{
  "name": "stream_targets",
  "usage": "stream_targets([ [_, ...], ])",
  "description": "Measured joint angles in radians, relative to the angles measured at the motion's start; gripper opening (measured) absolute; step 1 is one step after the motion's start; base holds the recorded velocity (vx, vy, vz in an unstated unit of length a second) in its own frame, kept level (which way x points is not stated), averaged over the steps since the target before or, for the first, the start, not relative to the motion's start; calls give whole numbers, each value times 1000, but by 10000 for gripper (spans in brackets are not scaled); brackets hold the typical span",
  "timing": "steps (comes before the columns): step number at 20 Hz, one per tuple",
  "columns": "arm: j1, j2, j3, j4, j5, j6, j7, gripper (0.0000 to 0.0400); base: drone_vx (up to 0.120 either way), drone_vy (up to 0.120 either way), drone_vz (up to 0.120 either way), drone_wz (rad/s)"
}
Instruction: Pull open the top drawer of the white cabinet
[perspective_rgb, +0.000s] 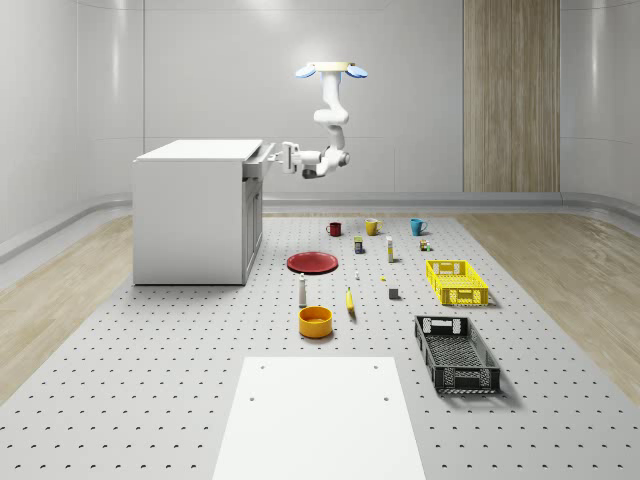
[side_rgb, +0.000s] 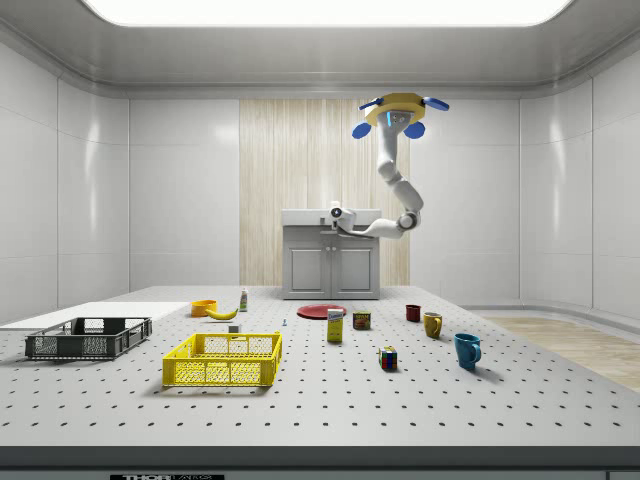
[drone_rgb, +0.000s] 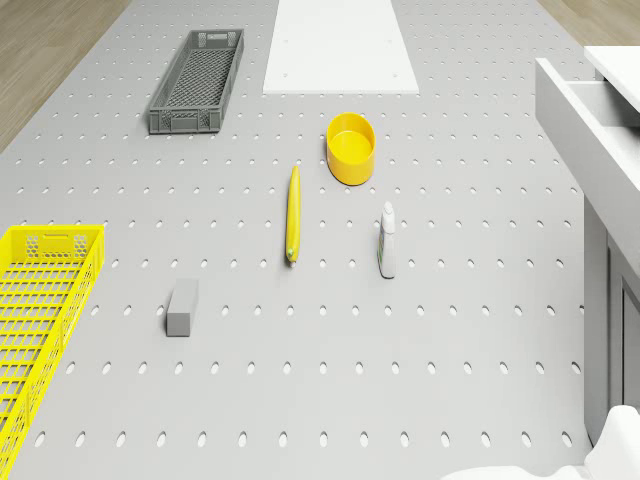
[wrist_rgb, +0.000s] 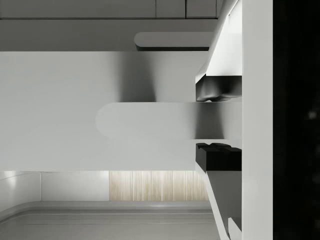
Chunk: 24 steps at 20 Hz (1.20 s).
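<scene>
Figure: drawer pull in progress. The drone (perspective_rgb: 331, 70) hovers high above the perforated floor (perspective_rgb: 180, 340), off the front of the cabinet (perspective_rgb: 190, 215); its arm (perspective_rgb: 333, 115) hangs down and bends toward the cabinet face. The claw (perspective_rgb: 283, 156) sits at the front of the top drawer (perspective_rgb: 262, 160), which in the whole-scene view already stands a little proud of the cabinet body. In the drone view the drawer (drone_rgb: 590, 105) shows an open cavity behind its front panel, so it appears partly out.

In the wrist view, the handle (wrist_rgb: 150, 120), a rounded bar, runs between the 2 dark finger pads (wrist_rgb: 218, 88), one on each side of it. The pads look set close against the bar, so the claw is judged clamped on the handle, though true contact cannot be confirmed.

Technique for the step in hand: keep the pull straight along the drawer's slide axis, level and square to the cabinet front. Any sideways or downward drift of the drone would likely bind the drawer or slip the pads off the bar. Grip should hold firm, and drone and arm should back away together, smoothly.

Loose items on the floor, such as the red plate (perspective_rgb: 313, 262) and yellow bowl (perspective_rgb: 315, 321), lie well apart from the cabinet.
</scene>
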Motion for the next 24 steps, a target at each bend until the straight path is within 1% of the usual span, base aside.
stream_targets([
  [9,-18,-71,-103,-58,-94,-77,25,107,0,0,0,0],
  [10,-20,-78,-115,-63,-105,-84,28,122,0,0,0,0],
  [11,-21,-84,-125,-67,-115,-91,30,163,0,0,0,0],
  [13,-23,-93,-143,-74,-131,-101,33,219,0,0,0,0],
  [15,-22,-99,-156,-78,-144,-108,36,253,0,0,0,0],
  [18,-19,-105,-171,-82,-156,-112,38,280,0,0,0,0],
  [21,-15,-108,-181,-84,-164,-112,39,293,0,0,0,0],
  [24,-9,-110,-188,-85,-169,-111,39,299,0,93,0,0],
])
